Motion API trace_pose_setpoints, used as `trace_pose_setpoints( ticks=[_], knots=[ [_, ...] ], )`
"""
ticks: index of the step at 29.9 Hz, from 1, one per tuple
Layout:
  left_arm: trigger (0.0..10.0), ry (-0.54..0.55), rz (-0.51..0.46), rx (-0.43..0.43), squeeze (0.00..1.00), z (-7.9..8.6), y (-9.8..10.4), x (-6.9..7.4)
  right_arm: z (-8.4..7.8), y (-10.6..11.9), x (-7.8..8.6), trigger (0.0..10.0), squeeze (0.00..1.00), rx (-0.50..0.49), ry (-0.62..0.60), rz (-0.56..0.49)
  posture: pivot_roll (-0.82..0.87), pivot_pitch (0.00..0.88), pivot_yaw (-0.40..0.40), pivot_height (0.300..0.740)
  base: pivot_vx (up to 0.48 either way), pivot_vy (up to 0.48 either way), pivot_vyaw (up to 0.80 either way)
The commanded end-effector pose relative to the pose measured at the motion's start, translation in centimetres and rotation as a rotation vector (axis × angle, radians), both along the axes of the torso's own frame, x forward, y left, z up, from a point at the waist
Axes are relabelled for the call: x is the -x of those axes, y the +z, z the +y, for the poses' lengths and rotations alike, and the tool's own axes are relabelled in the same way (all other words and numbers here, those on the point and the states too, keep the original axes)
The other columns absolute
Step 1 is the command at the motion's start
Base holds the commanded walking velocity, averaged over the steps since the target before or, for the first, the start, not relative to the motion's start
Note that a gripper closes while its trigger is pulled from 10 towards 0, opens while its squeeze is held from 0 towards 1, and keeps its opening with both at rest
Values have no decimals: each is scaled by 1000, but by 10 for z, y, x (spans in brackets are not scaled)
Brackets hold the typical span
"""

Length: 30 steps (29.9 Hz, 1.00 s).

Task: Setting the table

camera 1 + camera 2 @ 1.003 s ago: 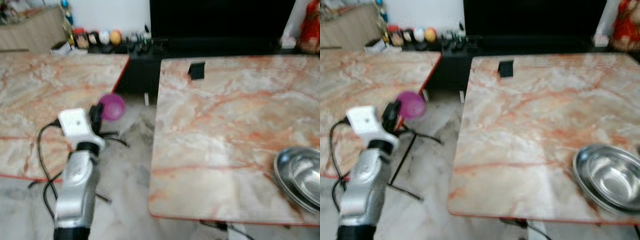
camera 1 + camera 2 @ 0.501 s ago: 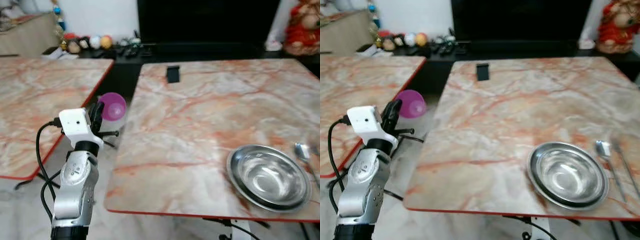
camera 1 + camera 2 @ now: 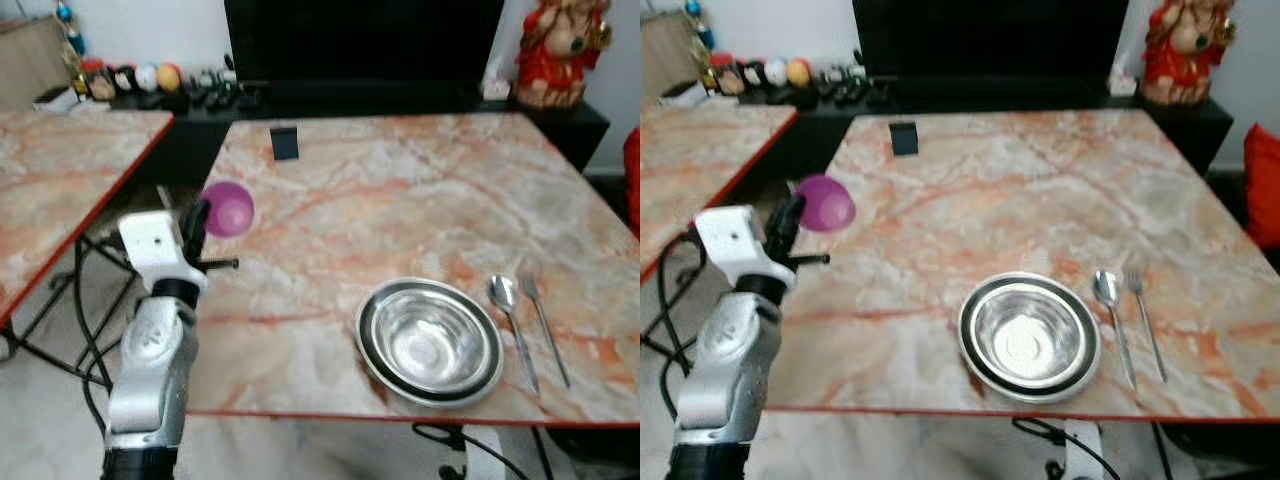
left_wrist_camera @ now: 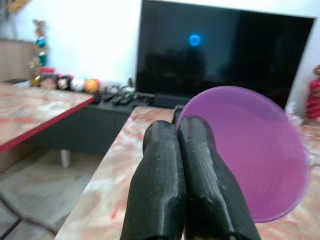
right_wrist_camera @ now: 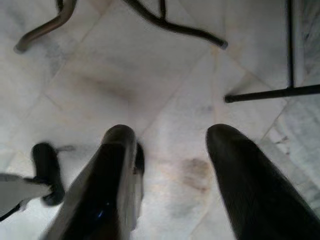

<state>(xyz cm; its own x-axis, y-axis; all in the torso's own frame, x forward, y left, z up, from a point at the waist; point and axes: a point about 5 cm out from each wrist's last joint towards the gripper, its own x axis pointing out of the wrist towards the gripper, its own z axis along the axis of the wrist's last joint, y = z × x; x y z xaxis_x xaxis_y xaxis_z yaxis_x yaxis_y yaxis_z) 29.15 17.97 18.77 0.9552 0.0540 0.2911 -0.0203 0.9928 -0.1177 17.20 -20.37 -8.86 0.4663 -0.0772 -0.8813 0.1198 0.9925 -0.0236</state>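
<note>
Left gripper [image 3: 205, 217] is pinched tight on a purple cup [image 3: 229, 209], up left of the metal bowl [image 3: 431, 341]; right gripper [image 5: 170, 165] hangs spread wide.

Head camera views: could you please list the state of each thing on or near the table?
purple cup: held tilted in the left claw, at the table's left edge
left claw: shut on the cup's rim
right claw: open, over the floor
steel bowl: upright, empty
spoon and fork: flat, right of the bowl
TV: off
</note>
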Motion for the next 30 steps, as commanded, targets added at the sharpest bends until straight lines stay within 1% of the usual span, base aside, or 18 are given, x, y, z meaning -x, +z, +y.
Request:
trace_pose_setpoints(
  ticks=[1,4,7,10,11,13,14,15,19,20,22,27,30],
  knots=[
    [10000,5,-17,-4,0,2,4,-1,4,-1,2,10000,0,-13,18,-2,-64,0,39,740,0,-285,481],
    [10000,-1,-16,-7,0,2,4,-2,4,-1,2,10000,0,-13,14,-1,-65,0,40,740,0,-281,706],
    [10000,-6,-15,-9,0,3,4,-3,4,-2,3,10000,0,-19,-8,-2,-65,0,39,740,0,-276,0],
    [10000,-44,-2,-22,0,3,3,-4,4,-2,3,10000,0,-18,-4,-2,-66,0,39,740,0,-172,0],
    [10000,-79,23,-25,0,3,0,-6,4,-2,3,10000,0,-18,-4,-2,-66,0,39,740,0,0,0],
    [10000,-109,50,-26,0,3,-3,-7,4,-2,3,10000,0,-17,-1,-1,-62,0,36,740,0,0,0],
    [10000,-120,60,-21,0,3,-4,-8,4,-2,3,10000,0,-16,0,0,-62,0,36,740,0,0,0],
    [10000,-135,71,1,0,5,-4,-9,4,-2,3,10000,0,-16,-1,0,-59,0,34,740,0,0,0],
    [10000,-155,83,25,0,8,-4,-11,3,-1,2,10000,0,-17,0,-1,-58,0,31,740,0,0,0],
    [10000,-172,92,62,0,10,-4,-12,3,-1,2,10000,0,-17,0,-1,-57,0,30,740,0,0,0],
    [10000,-191,95,86,0,11,-4,-14,3,-1,2,10000,0,-20,-9,-4,-57,0,29,740,0,0,0],
    [10000,-231,111,74,0,8,-4,-16,3,-1,2,10000,0,-14,-19,-3,-59,0,29,740,0,0,0],
    [10000,-236,116,77,0,6,-5,-16,3,-1,2,10000,0,-14,-15,-3,-60,0,28,740,0,0,-731]
  ],
)
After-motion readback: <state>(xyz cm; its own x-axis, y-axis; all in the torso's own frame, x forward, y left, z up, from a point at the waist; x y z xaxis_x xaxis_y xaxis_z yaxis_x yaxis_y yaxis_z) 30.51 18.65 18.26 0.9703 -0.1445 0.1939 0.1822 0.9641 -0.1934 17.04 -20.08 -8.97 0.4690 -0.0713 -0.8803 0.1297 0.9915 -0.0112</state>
